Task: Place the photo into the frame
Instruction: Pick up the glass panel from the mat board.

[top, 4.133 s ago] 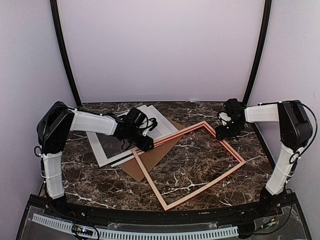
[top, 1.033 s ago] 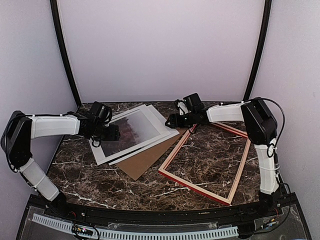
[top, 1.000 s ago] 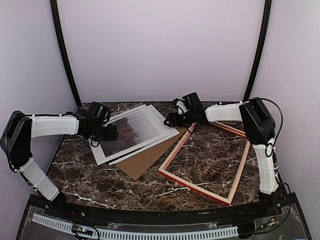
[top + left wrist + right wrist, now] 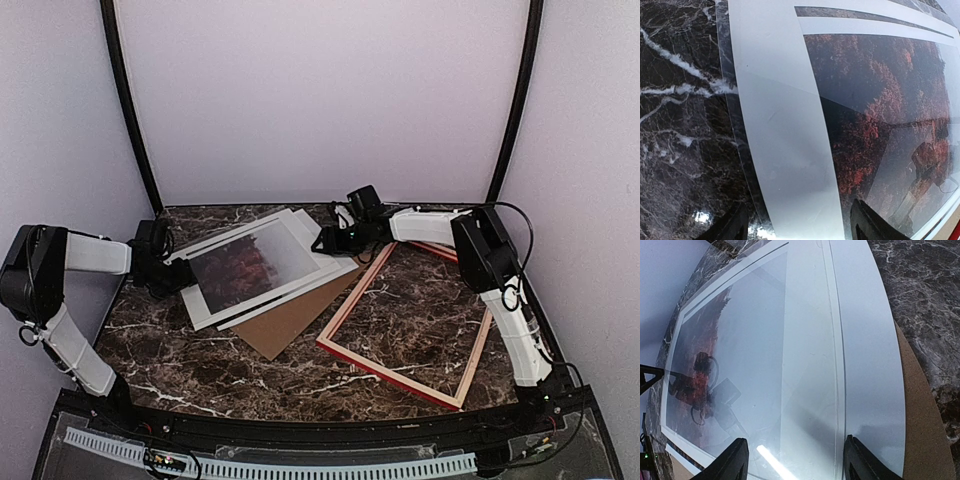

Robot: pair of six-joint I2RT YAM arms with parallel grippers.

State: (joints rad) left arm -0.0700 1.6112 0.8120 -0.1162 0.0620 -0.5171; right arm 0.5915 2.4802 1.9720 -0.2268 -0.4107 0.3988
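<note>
The photo (image 4: 250,265) lies face up at the back left, red trees inside a white margin, on top of a pile. Its glossy surface mirrors the grippers. The frame (image 4: 390,375) lies flat to the right, pale wood face up, apart from the photo. My left gripper (image 4: 168,275) is open at the photo's left edge; in the left wrist view (image 4: 800,227) its jaws straddle the white margin (image 4: 785,150). My right gripper (image 4: 324,240) is open over the pile's far right corner; in the right wrist view (image 4: 797,462) its jaws straddle the photo's (image 4: 740,350) edge.
A pale grey sheet (image 4: 335,262) (image 4: 865,350) lies under the photo. The brown backing board (image 4: 290,320) (image 4: 920,405) sticks out below it, touching the frame's left corner. The dark marble table (image 4: 200,360) ends at walls behind and at both sides.
Since the oldest frame the frame has turned on the table and moved right. In the last second my left gripper slid left to the photo's edge and my right gripper moved left over the pile.
</note>
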